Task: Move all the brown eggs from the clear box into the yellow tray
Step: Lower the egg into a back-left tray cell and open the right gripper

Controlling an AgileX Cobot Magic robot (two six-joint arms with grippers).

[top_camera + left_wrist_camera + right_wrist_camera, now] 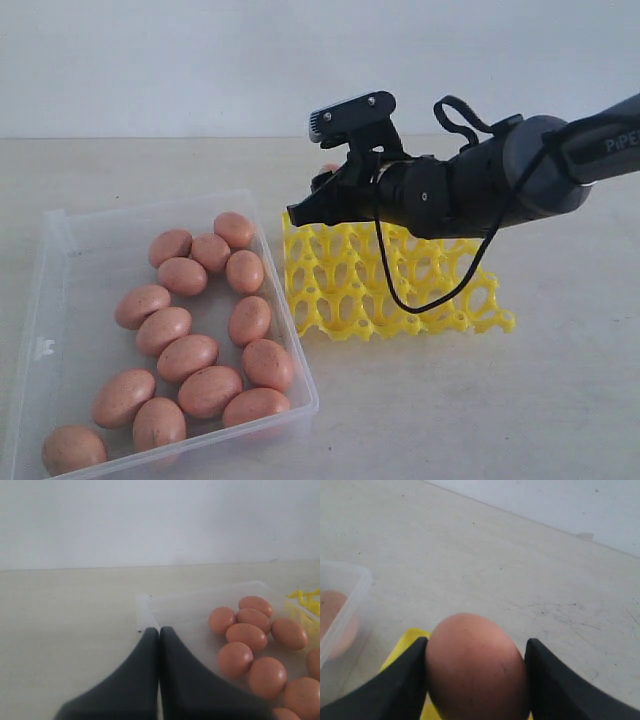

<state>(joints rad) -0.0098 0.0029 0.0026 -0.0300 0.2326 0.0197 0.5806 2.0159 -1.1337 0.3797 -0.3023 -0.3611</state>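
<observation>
Right claw [316, 197] hangs over the 11 o'clock corner of the bright yellow openwork plastic egg tray [345, 295]. Its jaws are spread wide and clamped either side of one speckled pinkish-brown egg [476, 667]. Approx. fifteen more smooth brown eggs [187, 357] lie loose in the shallow transparent plastic box [95, 250]. The box sits at 9 o'clock of the tray, the two just beside each other, poss. touching. No egg shows in the tray cups, so the job looks barely begun. Left claw [159, 633] sits w/ jaws pressed together, empty, near one corner of the box.

To seat this egg well, IMO: centre it over one cup, lower straight down, and part the jaws only once the cup carries it. A release from height risks a crack or a roll.

Mind the box wall at 9 o'clock and the tray's scalloped rim. Pale worktop [520, 400] looks open at 3 and 6 o'clock of the tray. Safest exit is prob. straight up, then across toward 9 for the next egg.
</observation>
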